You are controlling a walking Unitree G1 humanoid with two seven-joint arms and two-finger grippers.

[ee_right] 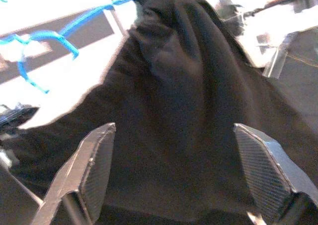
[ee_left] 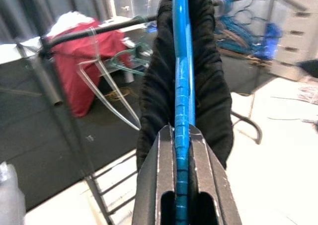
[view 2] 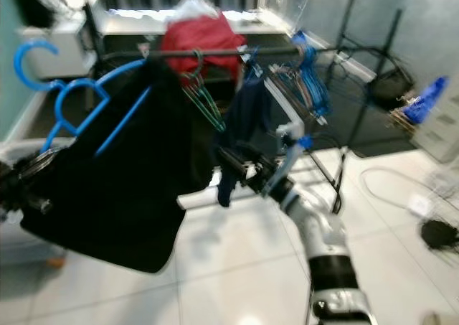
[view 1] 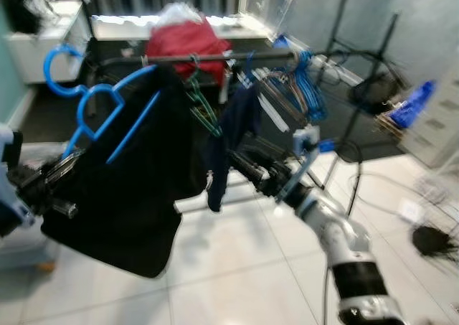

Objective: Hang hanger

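Note:
A blue plastic hanger [view 1: 93, 106] carries a black garment [view 1: 122, 196] and is held tilted at the left, with its hook [view 1: 61, 70] up and left of the dark clothes rail [view 1: 215, 56]. My left gripper [ee_left: 182, 135] is shut on the hanger's blue bar [ee_left: 180, 61], at the garment's left edge [view 1: 50, 189]. Reaching in from the right at mid height, my right gripper [view 1: 240, 163] stands open. Its fingers [ee_right: 94, 165] are spread wide in front of the black garment [ee_right: 184, 86] without touching it.
A red cloth [view 1: 188, 41] lies behind the rail. A dark blue garment [view 1: 233, 135], a green hanger [view 1: 204, 110] and several blue hangers [view 1: 301, 88] hang from it. The rack's black uprights [view 1: 373, 74] stand at the right. A black object [view 1: 434, 239] lies on the white tiled floor.

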